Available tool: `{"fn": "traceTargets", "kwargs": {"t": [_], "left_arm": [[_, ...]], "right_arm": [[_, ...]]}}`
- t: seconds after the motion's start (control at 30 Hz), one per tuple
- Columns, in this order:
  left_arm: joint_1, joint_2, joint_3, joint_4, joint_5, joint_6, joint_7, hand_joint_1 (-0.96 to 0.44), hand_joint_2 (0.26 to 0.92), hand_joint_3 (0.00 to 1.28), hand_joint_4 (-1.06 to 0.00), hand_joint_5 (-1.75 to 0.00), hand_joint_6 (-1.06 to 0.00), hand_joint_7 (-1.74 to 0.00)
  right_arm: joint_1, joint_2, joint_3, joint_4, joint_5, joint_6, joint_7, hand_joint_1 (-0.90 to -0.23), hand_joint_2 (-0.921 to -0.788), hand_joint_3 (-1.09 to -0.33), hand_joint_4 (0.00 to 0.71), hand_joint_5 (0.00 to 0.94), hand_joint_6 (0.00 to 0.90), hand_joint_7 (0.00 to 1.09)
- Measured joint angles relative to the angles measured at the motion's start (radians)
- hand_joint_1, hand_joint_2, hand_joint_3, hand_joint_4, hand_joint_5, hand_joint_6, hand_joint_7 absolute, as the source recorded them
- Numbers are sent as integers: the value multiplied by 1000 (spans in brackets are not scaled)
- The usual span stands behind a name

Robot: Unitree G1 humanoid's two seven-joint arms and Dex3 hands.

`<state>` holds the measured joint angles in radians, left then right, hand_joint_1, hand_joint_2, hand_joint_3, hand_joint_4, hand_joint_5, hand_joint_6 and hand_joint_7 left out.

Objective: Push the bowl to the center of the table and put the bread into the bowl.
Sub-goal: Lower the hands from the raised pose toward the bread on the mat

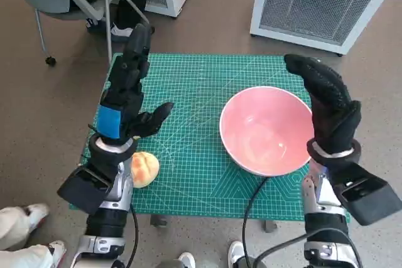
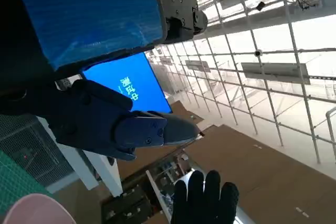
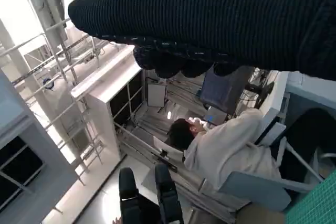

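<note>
Bowl (image 1: 267,130): pink, upright, nothing in it, standing on the right part of the green mat (image 1: 195,80), off centre. I judge the push toward the middle is not yet done.

Bread (image 1: 144,169): a pale round roll near the mat's near-left corner, partly hidden under my left wrist, well apart from the bowl.

Left hand (image 1: 129,86): raised above the mat's left side, fingers stretched forward and close together, thumb (image 1: 157,117) stuck out toward the bowl. It holds nothing. Its wrist camera looks up at ceiling framing, which fits a hand lifted clear of the table.

Right hand (image 1: 326,101): gloved, raised high on the bowl's right side, fingers together and arched over, grasping nothing. It does not touch the rim. I read this placing as a hand held high above the table, not set to push the bowl.

Surroundings: a person seated on a chair (image 3: 252,182) in the right wrist view; white cabinet (image 1: 314,4) beyond the table.
</note>
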<state>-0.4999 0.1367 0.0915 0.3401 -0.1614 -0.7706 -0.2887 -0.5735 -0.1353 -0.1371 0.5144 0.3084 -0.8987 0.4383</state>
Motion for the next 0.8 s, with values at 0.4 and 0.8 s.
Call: {"fn": "traceTargets", "kwargs": {"t": [0.4, 0.8], "left_arm": [[16, -10, -1, -21, -12, 32, -1, -576, 921, 279, -157, -30, -276, -43], [39, -12, 6, -44, -12, 42, 6, -601, 921, 291, -157, -14, -284, -36]], "right_arm": [[-1, -14, -42, 41, 2, -24, -9, -518, -921, -875, -1, 465, -1, 561], [1, -66, -168, 255, -103, -88, -207, -466, -921, -932, 20, 466, -1, 566]]}}
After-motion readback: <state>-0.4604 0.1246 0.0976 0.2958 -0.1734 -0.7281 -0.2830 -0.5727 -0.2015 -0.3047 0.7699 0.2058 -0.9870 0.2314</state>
